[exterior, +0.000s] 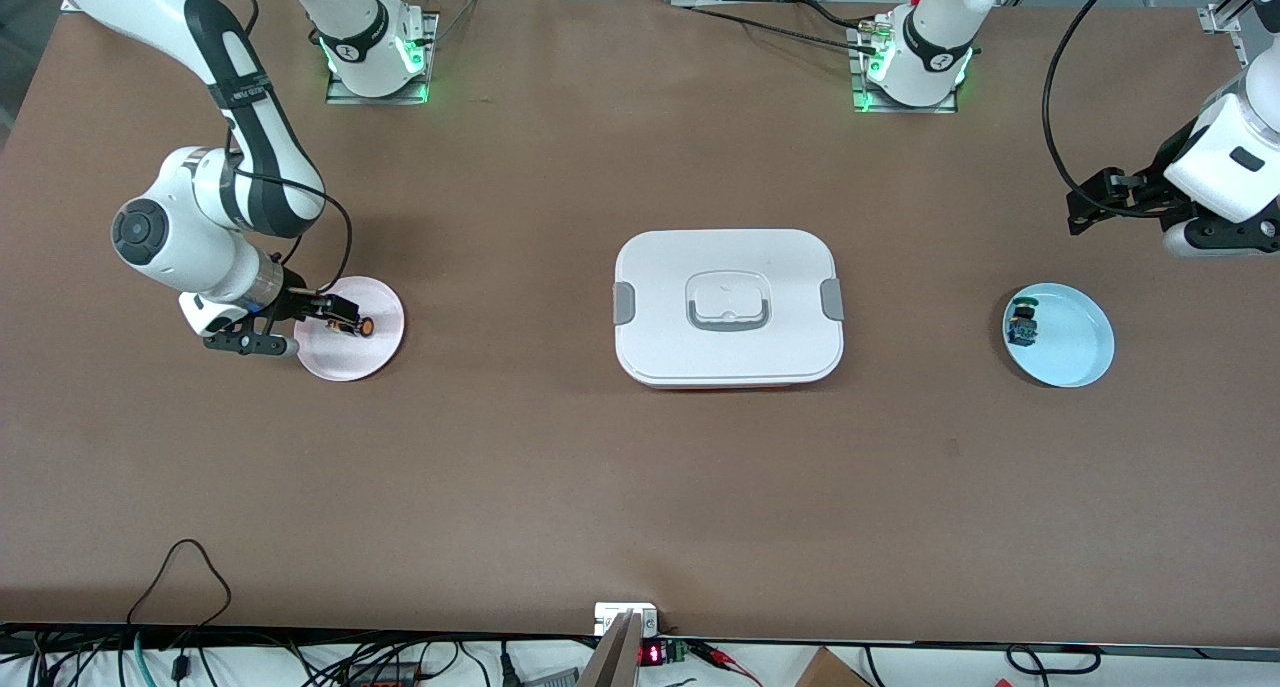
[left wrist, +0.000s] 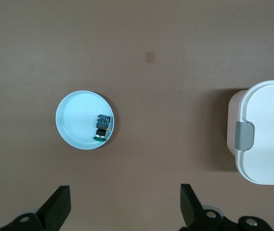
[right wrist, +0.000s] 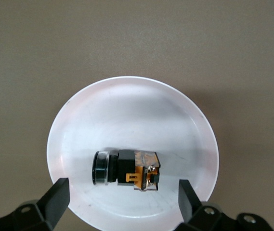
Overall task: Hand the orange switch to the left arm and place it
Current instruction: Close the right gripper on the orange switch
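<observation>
The right gripper (exterior: 335, 319), jaws wide, hangs over the orange switch (exterior: 357, 325) lying in the pink plate (exterior: 375, 352), apparently mid-pickup; next, descend and close. The left gripper (left wrist: 124, 204) waits, spread, above the worktop (exterior: 640, 487).

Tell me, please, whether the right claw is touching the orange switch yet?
Apart. The right wrist view shows the right claw open, with pink plate visible between each finger and the orange switch.

Matt brown table (exterior: 500, 467), glossy plastic box (exterior: 728, 347)
</observation>
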Controlling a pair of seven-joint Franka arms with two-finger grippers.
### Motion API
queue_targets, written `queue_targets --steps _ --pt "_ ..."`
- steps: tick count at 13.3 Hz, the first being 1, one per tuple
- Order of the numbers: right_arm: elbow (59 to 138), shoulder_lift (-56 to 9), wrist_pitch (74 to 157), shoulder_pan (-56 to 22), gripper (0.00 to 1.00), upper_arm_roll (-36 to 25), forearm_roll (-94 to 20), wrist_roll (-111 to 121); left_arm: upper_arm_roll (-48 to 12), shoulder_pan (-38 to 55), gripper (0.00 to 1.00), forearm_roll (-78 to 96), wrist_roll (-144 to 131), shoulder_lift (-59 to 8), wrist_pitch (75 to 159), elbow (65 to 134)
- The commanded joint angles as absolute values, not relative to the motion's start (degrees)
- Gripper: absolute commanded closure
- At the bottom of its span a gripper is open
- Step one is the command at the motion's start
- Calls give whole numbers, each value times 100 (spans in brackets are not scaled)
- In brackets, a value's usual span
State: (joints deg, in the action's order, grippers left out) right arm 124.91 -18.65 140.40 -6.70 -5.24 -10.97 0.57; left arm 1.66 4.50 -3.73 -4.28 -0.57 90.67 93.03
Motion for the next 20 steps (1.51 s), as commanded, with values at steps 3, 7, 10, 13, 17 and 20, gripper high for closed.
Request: queue_targets --steps 3,7,10,13,17,20 --pt "12480 -2047 14194 -721 0 -527 -1186 132 167 439 0 -475 -457 -114 8938 9149" --pt "12472 -2188 14247 -703 0 -519 -1213 132 167 439 0 -475 -457 -114 8930 9149" --pt "12463 -2232 14247 -703 0 -519 -1265 114 167 439 0 -475 -457 -106 8930 9149" --pt "12463 -2276 14256 -703 0 -519 -1283 70 176 439 0 -466 -457 -114 8930 9149" --pt "12384 -2390 14256 -712 0 -527 -1494 70 176 439 0 -475 -457 -114 8930 9149" --pt "12384 -2408 14265 -712 0 -519 -1582 62 176 439 0 -475 -457 -114 8930 9149"
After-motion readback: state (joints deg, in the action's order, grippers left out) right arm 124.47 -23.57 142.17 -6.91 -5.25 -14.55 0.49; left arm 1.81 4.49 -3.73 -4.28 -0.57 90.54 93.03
